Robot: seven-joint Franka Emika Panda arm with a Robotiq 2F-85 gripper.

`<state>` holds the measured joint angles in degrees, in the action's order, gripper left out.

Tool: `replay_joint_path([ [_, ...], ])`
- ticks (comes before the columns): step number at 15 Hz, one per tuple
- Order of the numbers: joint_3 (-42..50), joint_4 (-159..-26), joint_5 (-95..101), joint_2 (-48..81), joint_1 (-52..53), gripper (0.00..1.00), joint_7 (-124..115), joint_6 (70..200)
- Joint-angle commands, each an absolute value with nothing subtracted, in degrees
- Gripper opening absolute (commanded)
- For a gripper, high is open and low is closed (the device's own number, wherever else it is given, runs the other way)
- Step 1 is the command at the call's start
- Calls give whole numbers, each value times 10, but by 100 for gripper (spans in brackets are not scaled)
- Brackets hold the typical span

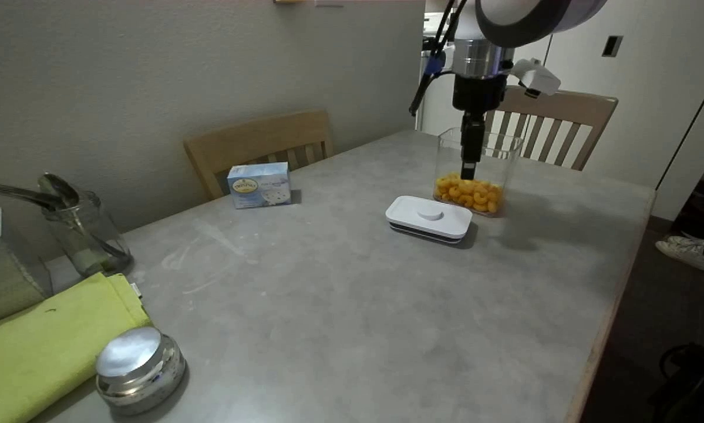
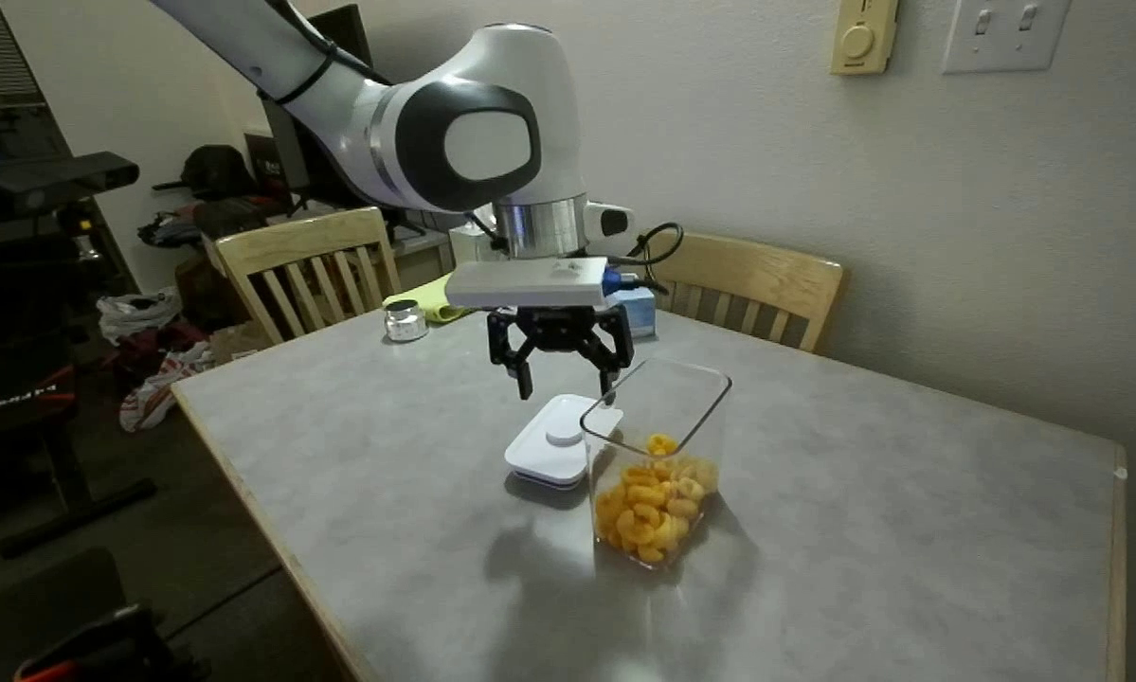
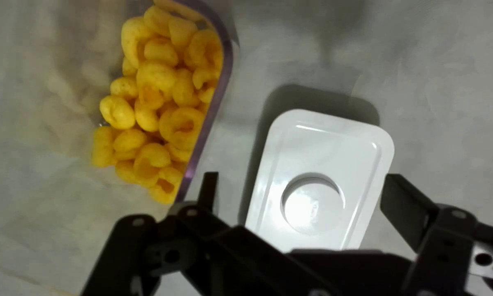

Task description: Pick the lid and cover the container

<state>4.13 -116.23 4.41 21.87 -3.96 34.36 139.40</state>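
The lid [image 1: 407, 211] is a flat white rounded rectangle with a round central knob. It lies on the table beside the container, and shows in the exterior view [image 2: 544, 453] and the wrist view [image 3: 332, 144]. The container [image 1: 507, 176] is a clear, uncovered tub with yellow-orange pieces at its bottom, seen also in the exterior view [image 2: 698, 431] and at the left of the wrist view [image 3: 223, 74]. My gripper [image 2: 568, 395] is open and empty, pointing down above the lid. In the wrist view its fingers [image 3: 302, 189] stand either side of the lid, the left one near the container's rim.
A white-and-blue box [image 1: 260, 186] stands by the wall-side chair [image 1: 258, 138]. A shiny metal jar [image 1: 140, 373], a yellow-green cloth [image 1: 64, 346] and a glass jar with cutlery [image 1: 93, 247] stand at the table's far end from the container. Another chair [image 1: 563, 111] is behind the container.
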Motion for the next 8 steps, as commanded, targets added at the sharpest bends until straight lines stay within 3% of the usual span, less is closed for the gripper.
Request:
replay_joint_path([
  [1,35,-1162,91,222,-30,100,259,1385],
  [8,20,-1129,123,273,-21,100,210,1403],
])
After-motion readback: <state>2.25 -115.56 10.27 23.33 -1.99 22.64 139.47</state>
